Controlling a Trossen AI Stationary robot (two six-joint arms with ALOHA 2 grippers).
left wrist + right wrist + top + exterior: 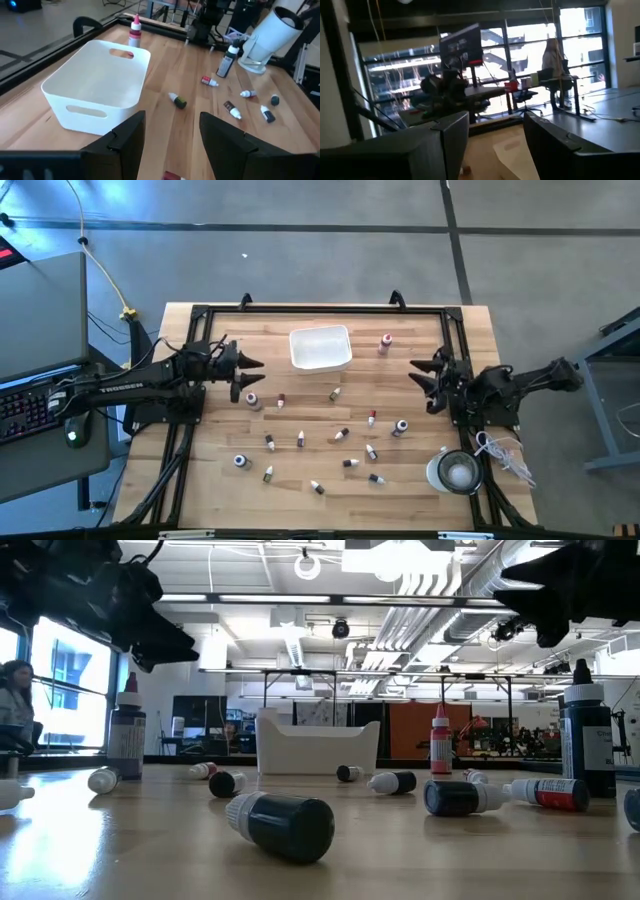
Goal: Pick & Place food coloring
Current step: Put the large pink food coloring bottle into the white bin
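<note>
Food coloring (343, 436) scattered on wooden table (210, 480), workshop behind

"TROSSEN" in white letters along left arm (130, 385); bottle labels too small to read.

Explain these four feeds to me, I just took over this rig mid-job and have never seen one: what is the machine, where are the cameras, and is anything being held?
Two dark robot arms work at a wooden table. The top feed looks straight down; the low one sits at table height; the others ride each wrist. The left gripper and right gripper both hover open, holding nothing. Small food coloring bottles lie scattered, a few upright. A white tray sits at the far edge, a round clear container near the right arm.
</note>
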